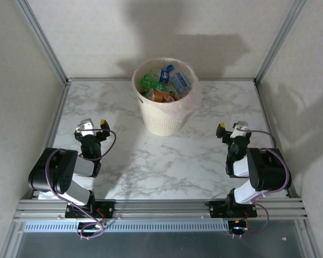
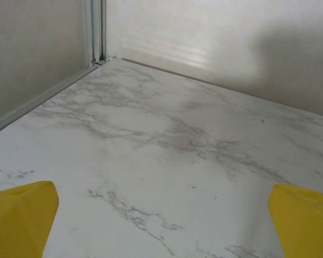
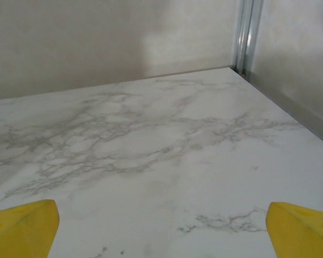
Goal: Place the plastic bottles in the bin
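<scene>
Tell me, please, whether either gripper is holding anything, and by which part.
Nothing is held: the left gripper and right gripper both have jaws open and empty above the white marble-patterned table.

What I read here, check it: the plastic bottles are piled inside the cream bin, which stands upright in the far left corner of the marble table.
One thing is wrong: the cream bin stands upright at the far middle of the marble table, not in the far left corner. The top external view shows this. The rest holds: the plastic bottles are piled inside it.
</scene>
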### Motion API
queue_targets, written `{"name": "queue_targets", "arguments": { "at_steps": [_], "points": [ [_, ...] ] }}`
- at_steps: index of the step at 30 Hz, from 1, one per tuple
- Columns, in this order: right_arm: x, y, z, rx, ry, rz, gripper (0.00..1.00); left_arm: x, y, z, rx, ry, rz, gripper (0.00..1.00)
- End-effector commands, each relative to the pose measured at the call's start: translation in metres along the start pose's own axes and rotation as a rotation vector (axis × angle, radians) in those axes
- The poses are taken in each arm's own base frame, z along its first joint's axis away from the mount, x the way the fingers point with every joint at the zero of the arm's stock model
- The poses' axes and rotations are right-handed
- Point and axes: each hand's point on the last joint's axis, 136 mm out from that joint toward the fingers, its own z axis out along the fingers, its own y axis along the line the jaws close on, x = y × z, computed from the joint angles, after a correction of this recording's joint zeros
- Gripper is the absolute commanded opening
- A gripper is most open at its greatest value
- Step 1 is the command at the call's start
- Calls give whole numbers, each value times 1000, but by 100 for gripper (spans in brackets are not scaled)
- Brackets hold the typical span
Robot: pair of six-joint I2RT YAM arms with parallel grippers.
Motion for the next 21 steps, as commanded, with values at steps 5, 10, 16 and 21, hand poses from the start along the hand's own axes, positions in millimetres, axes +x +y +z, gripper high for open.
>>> {"name": "queue_targets", "arguments": {
  "at_steps": [5,10,16,21],
  "points": [
    [-16,6,3,-21,-56,-15,99,-10,-5,0,11,-41,7,99],
    [-15,12,5,-51,-45,-28,99,-10,-5,0,11,-41,7,99],
    [-13,17,8,-103,-25,-31,99,-10,-5,0,12,-40,7,99],
    [-14,18,6,-104,-37,-39,99,-10,-5,0,13,-40,7,99]
  ]
}}
